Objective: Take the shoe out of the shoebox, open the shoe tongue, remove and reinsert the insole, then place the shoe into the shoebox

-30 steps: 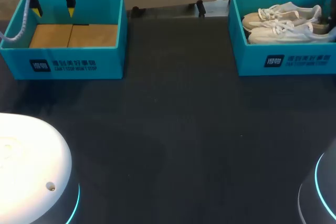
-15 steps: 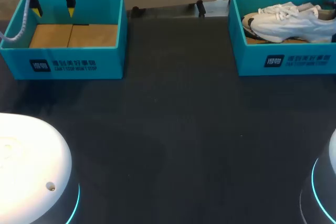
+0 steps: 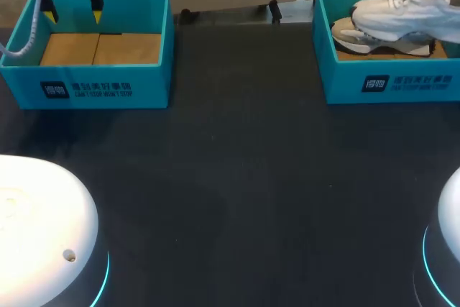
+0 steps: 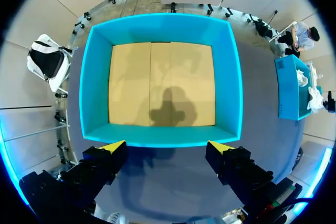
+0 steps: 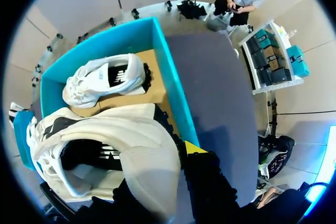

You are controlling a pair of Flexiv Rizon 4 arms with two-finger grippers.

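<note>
Right gripper pinches shoe at the heel end. 1 yellow tip shows outside the heel. Shoe hangs raised over right box, at table 1 o'clock. 2nd shoe lies on that box's floor. Left gripper is spread, holding nothing, above left box at 11 o'clock.

Wide gap btwn L shoebox, R shoebox

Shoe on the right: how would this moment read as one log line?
right gripper: shut on white shoe, held over right shoebox | second shoe: inside it | left gripper: open, over left shoebox
</note>
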